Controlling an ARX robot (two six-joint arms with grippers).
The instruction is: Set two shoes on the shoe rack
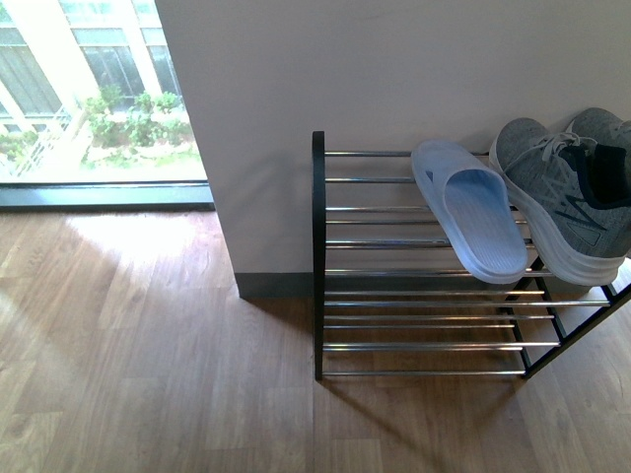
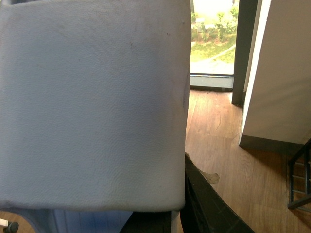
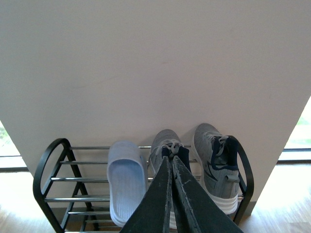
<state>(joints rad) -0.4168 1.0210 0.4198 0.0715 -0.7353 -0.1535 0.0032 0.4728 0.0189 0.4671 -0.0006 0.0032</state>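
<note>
Resting beyond tool (image 3: 171, 167) — sneakers (image 3: 194, 165), slide (image 3: 126, 179).

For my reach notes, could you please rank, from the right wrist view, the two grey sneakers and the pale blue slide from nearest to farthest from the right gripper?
1. Grey sneaker in the middle of the rack: directly beyond the right gripper, whose fingertips overlap it.
2. Pale blue slide and the grey sneaker at the rack's end: one to each side of the gripper, too close to call.
</note>
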